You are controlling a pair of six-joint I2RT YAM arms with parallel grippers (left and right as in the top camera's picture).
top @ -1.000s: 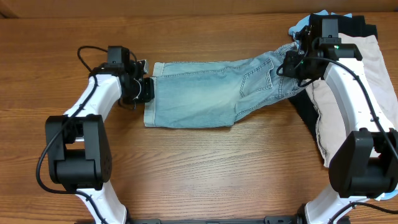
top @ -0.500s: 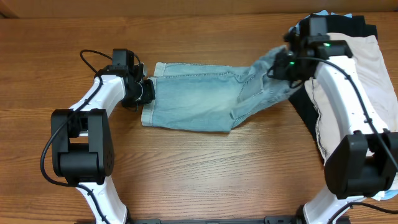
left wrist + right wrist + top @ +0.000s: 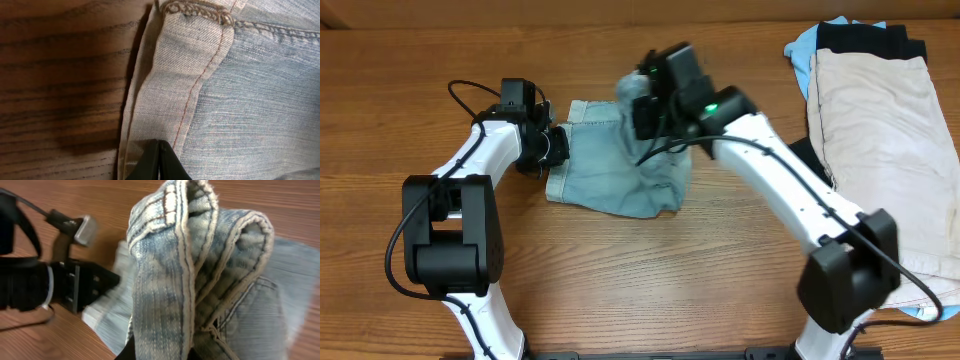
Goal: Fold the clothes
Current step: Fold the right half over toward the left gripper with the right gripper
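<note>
The light-wash denim shorts (image 3: 610, 175) lie left of centre on the table, now bunched into a short heap. My left gripper (image 3: 552, 150) is shut and presses on the cuffed hem (image 3: 170, 95) at the shorts' left edge. My right gripper (image 3: 642, 105) is shut on the waistband end of the shorts (image 3: 200, 255) and holds it above the cuffed end, near the left gripper. The bunched waistband fills the right wrist view and hides the right fingers.
A stack of other garments lies at the far right: a beige piece (image 3: 880, 130) on top, black cloth (image 3: 870, 40) and sky-blue cloth (image 3: 802, 45) showing at its back edge. Bare wood table (image 3: 640, 270) lies in front.
My right gripper has carried the waistband end far to the left, from beside the stack at the right over to the cuffed end. The shorts have doubled over. The left gripper has stayed put.
</note>
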